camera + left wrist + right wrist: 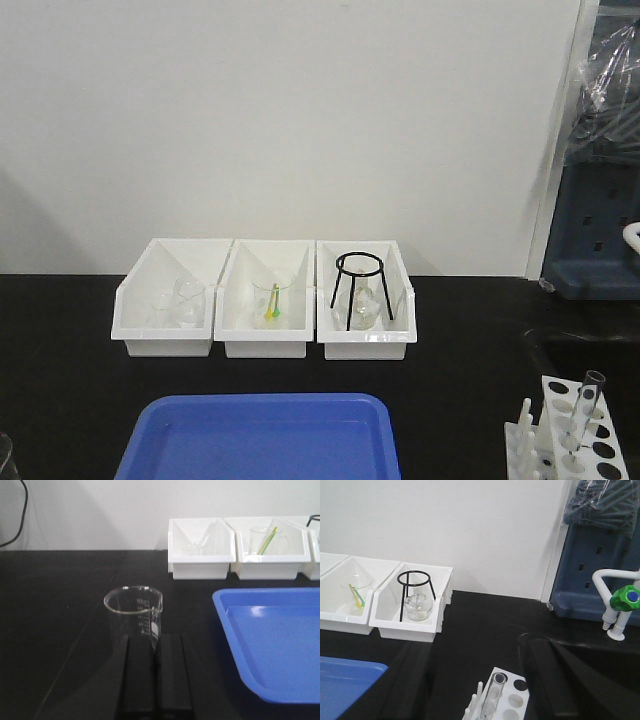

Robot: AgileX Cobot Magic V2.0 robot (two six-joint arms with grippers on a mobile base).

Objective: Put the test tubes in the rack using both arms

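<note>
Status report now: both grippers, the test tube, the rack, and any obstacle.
Left gripper shut, empty, in front of the beaker. Right gripper open, empty. One test tube stands in the rack. No obstacle seen near rack.

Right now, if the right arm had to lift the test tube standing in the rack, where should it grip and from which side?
Probably the upper part of the test tube, just below its rim, coming from above. It leans slightly in the rack, its lower part sits inside a hole, and the white pegs stand on one side.
</note>
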